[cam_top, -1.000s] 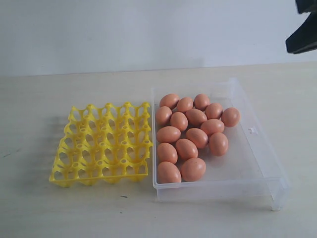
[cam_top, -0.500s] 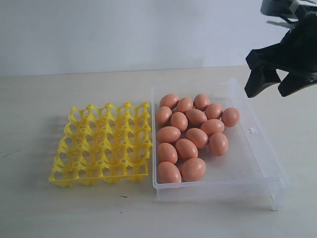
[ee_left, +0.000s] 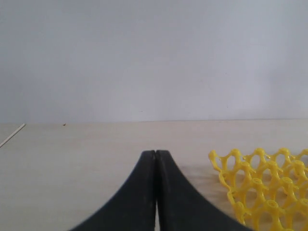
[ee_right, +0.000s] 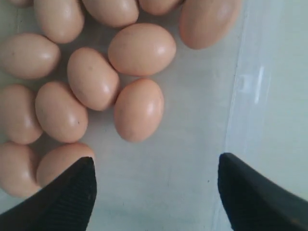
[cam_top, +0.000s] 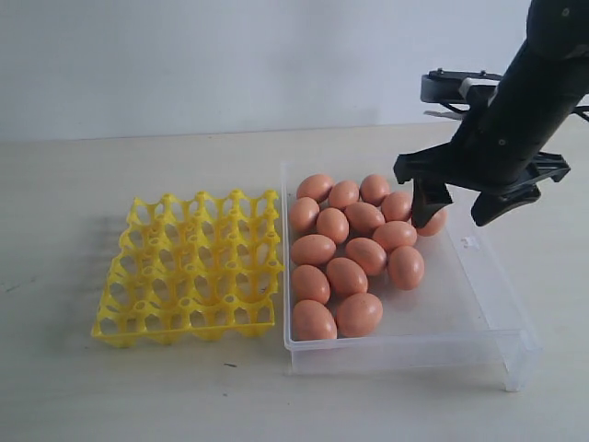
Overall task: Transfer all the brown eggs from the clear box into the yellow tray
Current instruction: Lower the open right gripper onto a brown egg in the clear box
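Note:
Several brown eggs [cam_top: 347, 275] lie clustered in the left half of the clear box [cam_top: 479, 285]. To its left stands the yellow tray [cam_top: 193, 267], with nothing in its cups. My right gripper [cam_top: 457, 215] hangs open above the box's far right part, and one finger covers part of the rightmost egg [cam_top: 433, 224]. In the right wrist view the gripper [ee_right: 156, 161] spans bare box floor [ee_right: 192, 125], with eggs [ee_right: 138, 109] just beyond one fingertip. My left gripper [ee_left: 155, 153] is shut and empty, low over the table beside the tray's corner [ee_left: 260, 183]. It does not show in the exterior view.
Box and tray rest side by side on a pale wooden table [cam_top: 110, 387] with a white wall [cam_top: 230, 64] behind. The box's low right wall [ee_right: 245, 82] runs close to the other right fingertip.
My right arm has come down from the upper right corner to just above the box, and its jaws have stayed wide open. The eggs, box and tray have not moved.

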Controlling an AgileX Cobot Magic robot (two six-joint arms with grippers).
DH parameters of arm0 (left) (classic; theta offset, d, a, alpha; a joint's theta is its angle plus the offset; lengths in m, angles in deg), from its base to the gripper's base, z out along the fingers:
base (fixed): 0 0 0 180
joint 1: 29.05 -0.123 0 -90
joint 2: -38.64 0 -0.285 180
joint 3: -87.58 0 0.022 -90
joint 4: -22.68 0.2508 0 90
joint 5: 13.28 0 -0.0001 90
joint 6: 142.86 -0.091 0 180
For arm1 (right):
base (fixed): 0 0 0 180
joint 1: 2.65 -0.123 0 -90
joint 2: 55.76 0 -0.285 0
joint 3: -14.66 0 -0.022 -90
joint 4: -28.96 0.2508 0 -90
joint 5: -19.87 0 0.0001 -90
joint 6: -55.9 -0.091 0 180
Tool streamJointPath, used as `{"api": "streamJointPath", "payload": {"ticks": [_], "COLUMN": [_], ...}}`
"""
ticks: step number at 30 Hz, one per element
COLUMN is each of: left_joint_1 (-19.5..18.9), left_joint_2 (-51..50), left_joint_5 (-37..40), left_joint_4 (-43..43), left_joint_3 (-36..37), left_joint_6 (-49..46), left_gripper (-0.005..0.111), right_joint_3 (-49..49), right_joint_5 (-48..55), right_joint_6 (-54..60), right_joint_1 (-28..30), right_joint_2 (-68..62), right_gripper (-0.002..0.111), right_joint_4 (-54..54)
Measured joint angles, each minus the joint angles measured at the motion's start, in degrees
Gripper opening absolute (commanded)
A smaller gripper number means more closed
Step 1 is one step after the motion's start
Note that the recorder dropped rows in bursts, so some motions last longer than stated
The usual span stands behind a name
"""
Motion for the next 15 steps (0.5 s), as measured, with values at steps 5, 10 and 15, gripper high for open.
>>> {"api": "streamJointPath", "payload": {"ticks": [5, 10, 15], "left_joint_1": [0.0, 0.0, 0.0], "left_joint_2": [0.0, 0.0, 0.0], "left_joint_5": [0.0, 0.0, 0.0], "left_joint_4": [0.0, 0.0, 0.0], "left_joint_3": [0.0, 0.0, 0.0], "left_joint_6": [0.0, 0.0, 0.0], "left_gripper": [0.0, 0.0, 0.0], "right_joint_3": [0.0, 0.0, 0.0], "right_joint_5": [-4.2, -5.3, -5.8], "right_joint_6": [-4.8, -6.3, -6.6], "right_joint_1": [-1.9, -2.2, -2.2], "right_joint_2": [-1.8, -4.8, -6.7], "right_gripper": [0.067, 0.067, 0.067], "right_joint_4": [-2.9, -3.0, -3.0]}}
